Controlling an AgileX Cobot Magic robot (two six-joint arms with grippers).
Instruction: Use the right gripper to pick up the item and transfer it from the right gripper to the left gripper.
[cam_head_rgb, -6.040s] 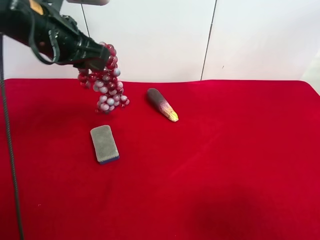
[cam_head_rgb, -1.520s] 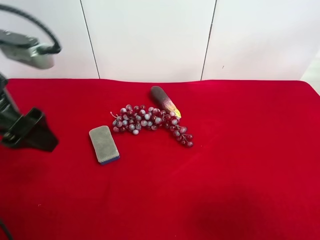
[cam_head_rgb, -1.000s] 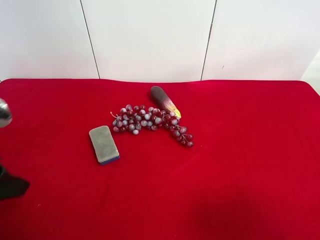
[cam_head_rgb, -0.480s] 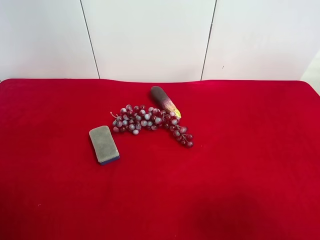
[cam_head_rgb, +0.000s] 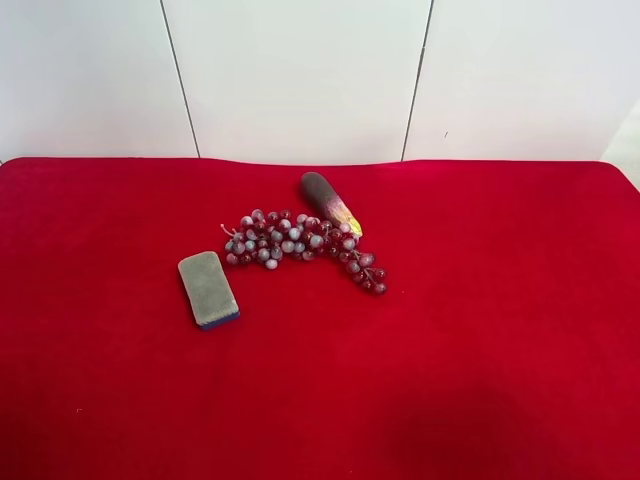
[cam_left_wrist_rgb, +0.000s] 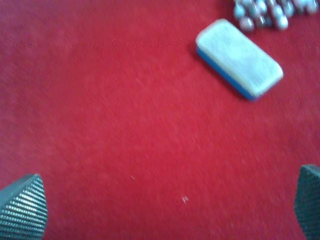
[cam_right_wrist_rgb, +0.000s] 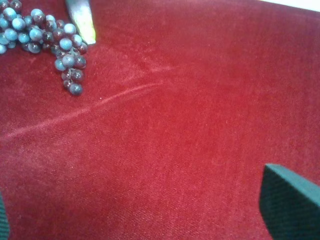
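The item, a bunch of red and pale grapes (cam_head_rgb: 295, 243), lies stretched out on the red cloth, touching nothing but the dark tapered piece beside it. Neither arm shows in the exterior high view. In the right wrist view the grapes (cam_right_wrist_rgb: 37, 34) sit far off from my right gripper (cam_right_wrist_rgb: 150, 215), which is open over bare cloth with only its fingertips (cam_right_wrist_rgb: 292, 205) showing. The left gripper (cam_left_wrist_rgb: 165, 205) is open too, over bare cloth, with the grapes (cam_left_wrist_rgb: 260, 11) at the far edge of its view beyond the sponge.
A grey sponge with a blue underside (cam_head_rgb: 208, 288) (cam_left_wrist_rgb: 239, 57) lies close to the grapes. A dark purple tapered piece with a yellow tip (cam_head_rgb: 328, 202) (cam_right_wrist_rgb: 82, 15) rests against the bunch. The red cloth (cam_head_rgb: 480, 330) covers the table up to a white panelled wall.
The arm at the exterior high view's left, seen holding the grapes earlier, has drawn back out of that view. The grapes, sponge and purple piece have lain still since the grapes were set down.
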